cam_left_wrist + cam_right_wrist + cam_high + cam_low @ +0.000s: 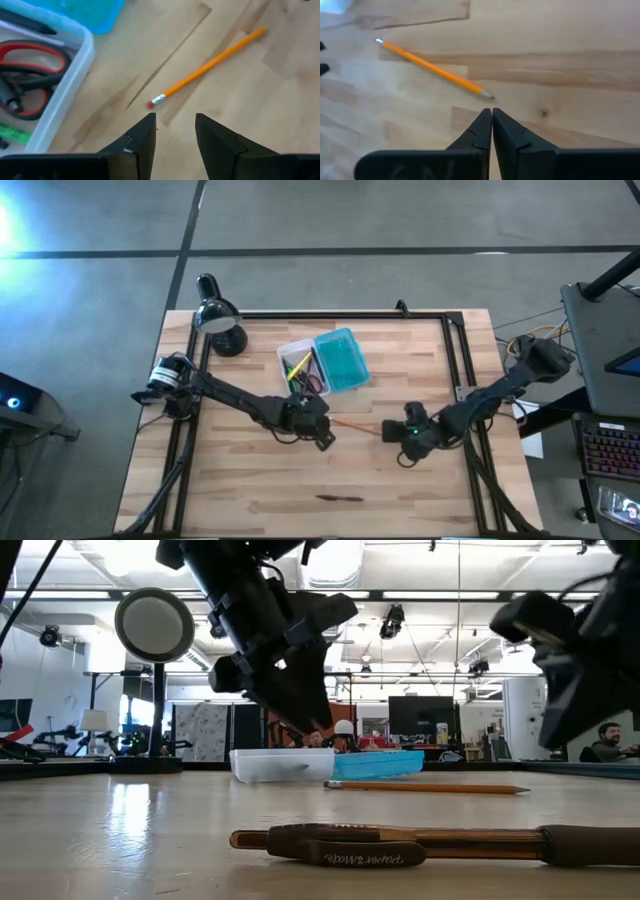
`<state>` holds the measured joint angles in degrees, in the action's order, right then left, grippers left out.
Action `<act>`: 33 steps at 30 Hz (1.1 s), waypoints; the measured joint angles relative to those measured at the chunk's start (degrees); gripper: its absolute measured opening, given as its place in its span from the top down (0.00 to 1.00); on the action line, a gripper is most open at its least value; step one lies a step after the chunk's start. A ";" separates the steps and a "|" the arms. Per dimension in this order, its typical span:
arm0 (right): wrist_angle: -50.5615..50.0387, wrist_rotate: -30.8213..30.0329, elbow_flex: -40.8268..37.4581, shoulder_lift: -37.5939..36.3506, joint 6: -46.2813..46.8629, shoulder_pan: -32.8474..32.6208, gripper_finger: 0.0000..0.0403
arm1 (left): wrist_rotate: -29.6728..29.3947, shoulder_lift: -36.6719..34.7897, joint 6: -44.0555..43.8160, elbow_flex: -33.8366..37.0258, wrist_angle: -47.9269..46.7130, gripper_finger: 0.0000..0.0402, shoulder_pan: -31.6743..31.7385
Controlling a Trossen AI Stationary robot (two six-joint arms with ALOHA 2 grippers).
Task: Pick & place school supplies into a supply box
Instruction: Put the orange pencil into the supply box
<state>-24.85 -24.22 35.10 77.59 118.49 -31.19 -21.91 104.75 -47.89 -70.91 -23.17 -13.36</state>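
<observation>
An orange pencil (352, 424) lies flat on the wooden table between my two grippers; it shows in the left wrist view (210, 65), the right wrist view (432, 69) and the low view (425, 787). My left gripper (175, 127) is open and empty, just short of the pencil's eraser end. My right gripper (491, 120) is shut and empty, just short of the pencil's sharpened tip. The supply box (322, 361) stands behind, its clear tray (70, 80) holding red-handled scissors (30, 70) and pens, its teal lid (342, 360) beside it. A dark brown pen (340, 498) lies near the table's front edge.
A black desk lamp (220, 320) stands at the table's far left corner. A black frame rail (330, 314) runs along the far edge and down both sides. Bare wood lies between the pencil and the brown pen (440, 843).
</observation>
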 joint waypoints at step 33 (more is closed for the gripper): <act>20.99 -1.30 -7.80 2.75 -1.40 1.58 0.98 | 25.70 0.07 21.58 -0.04 13.72 0.99 10.09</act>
<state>-3.86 -25.52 27.30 80.34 117.09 -29.61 3.78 104.81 -26.30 -70.96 -9.45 -3.27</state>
